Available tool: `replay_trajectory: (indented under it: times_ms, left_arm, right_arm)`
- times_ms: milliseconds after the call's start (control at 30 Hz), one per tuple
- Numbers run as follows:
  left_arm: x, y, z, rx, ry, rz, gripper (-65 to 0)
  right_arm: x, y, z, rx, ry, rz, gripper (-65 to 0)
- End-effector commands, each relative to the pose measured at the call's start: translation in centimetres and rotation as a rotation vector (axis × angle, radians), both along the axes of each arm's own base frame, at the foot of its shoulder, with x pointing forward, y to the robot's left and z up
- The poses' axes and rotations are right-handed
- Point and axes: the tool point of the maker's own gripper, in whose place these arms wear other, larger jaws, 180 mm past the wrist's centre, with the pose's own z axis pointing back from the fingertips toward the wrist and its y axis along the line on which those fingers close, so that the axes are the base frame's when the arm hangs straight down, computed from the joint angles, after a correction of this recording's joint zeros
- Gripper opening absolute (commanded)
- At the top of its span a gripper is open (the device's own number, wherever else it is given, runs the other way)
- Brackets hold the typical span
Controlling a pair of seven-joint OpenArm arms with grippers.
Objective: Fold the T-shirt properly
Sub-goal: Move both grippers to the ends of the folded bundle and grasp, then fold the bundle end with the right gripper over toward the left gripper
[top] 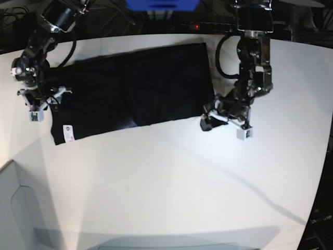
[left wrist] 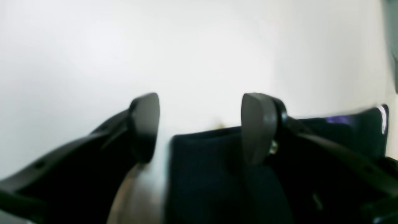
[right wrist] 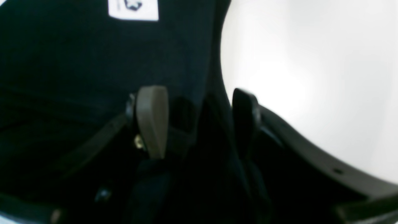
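Observation:
The black T-shirt point(top: 130, 88) lies flat across the back of the white table point(top: 182, 182), its right part folded over. Its white tag point(top: 67, 133) sits at the near left corner and also shows in the right wrist view point(right wrist: 133, 9). My right gripper point(right wrist: 199, 121) is open, its jaws straddling the shirt's left edge point(right wrist: 205, 62); in the base view it point(top: 48, 101) is at the left sleeve. My left gripper point(left wrist: 201, 127) is open over the shirt's right corner point(left wrist: 211, 168); in the base view it point(top: 208, 121) is just off that corner. A purple patch point(left wrist: 339, 119) shows at the fold.
A blue box point(top: 161, 4) and cables stand behind the table's far edge. A grey panel point(top: 21, 208) sits at the near left corner. The white table runs bare in front of the shirt and to its right.

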Motion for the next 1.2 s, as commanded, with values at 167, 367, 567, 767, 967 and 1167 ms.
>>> replay_trajectory:
  times_ms: [167,367,567,767,967,1167]
  left_arm:
    - [1.8,0.1,2.8,-0.007,-0.083,-0.002,-25.1]
    - [0.5,4.4,5.2,0.03,-0.135,0.098,-25.1]
    - [-4.4,7.5,2.5,0.042,-0.013,0.191,-25.1]
    - [-6.9,5.9,-1.6,-0.029,0.11,0.216,-25.1]
    - [-6.8,2.0,-3.5,-0.078,0.163,0.137,-25.1]
    - [-5.4,-0.4,-3.5,-0.104,0.161,0.084,-25.1]
  right_arm:
    - [-0.3,-0.4,-1.3,0.024,0.024,0.004,-31.5]
    - [-1.2,-0.5,-2.3,0.033,0.059,0.006,-32.0]
    - [-1.9,0.6,-3.2,0.038,0.092,0.042,-49.9]
    - [-1.8,3.4,-3.9,0.047,0.116,0.134,-65.0]
    - [-1.7,3.5,-3.8,0.05,0.109,0.131,-65.0]
    - [-0.7,2.8,-0.1,-0.026,0.014,0.142,-65.0]
